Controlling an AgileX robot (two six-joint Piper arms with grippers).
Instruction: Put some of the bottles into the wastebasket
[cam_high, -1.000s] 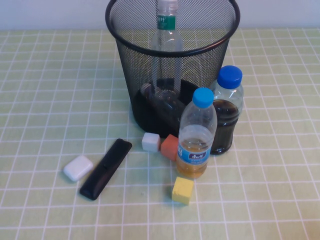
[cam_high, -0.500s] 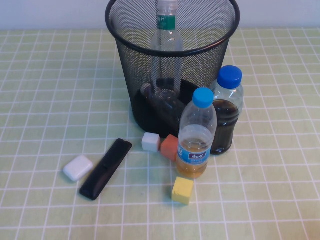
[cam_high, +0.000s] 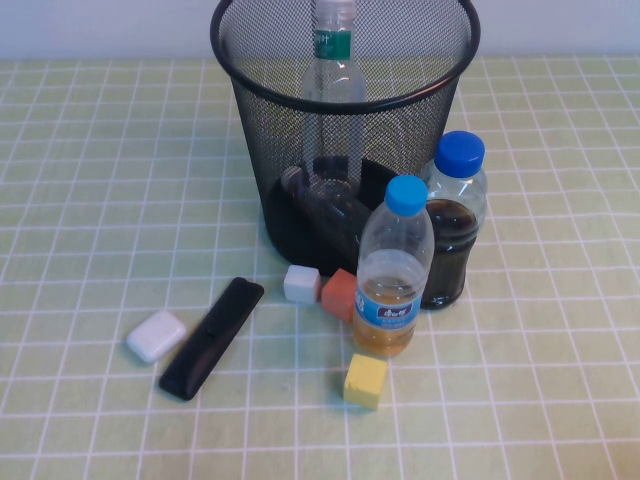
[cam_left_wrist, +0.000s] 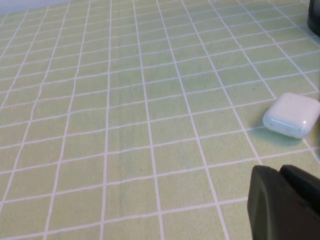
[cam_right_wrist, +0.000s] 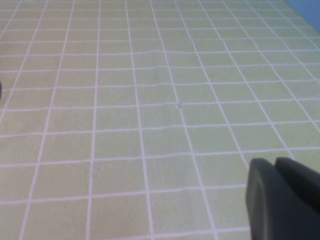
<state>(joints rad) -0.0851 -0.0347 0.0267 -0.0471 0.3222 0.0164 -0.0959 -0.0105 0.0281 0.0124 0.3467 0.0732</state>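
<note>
Basically nothing changed over the last sec: high view matches both earlier shots, no obj shifted. Both bottles are in the wastebasket (cam_high: 345, 120): taller one w/ green neck label (cam_high: 333, 75) stands upright near the far wall, short one (cam_high: 325, 205) lies tilted on the basket floor, seen thru the mesh. My read: task looks done, arms backed off and parked.

Left gripper (cam_left_wrist: 285, 202) is out of the high view; its wrist cam shows only a dark bit of it well above the cloth, near the white case (cam_left_wrist: 291, 114). Jaws are shut. Right gripper (cam_right_wrist: 282, 192) same story: dark part over bare cloth, jaws shut, nothing seen held.

Left out on the table: light-blue-cap bottle w/ amber liquid (cam_high: 393, 270), blue-cap bottle w/ dark liquid (cam_high: 452, 225) just behind it, both just beside the basket on its right. White cube (cam_high: 301, 284), orange cube (cam_high: 341, 293), yellow cube (cam_high: 365, 380), black remote (cam_high: 212, 337).

Surface: green-yellow checked cloth (cam_high: 100, 180), flat, white grid lines. Pale wall behind the table, no more of the room visible.
</note>
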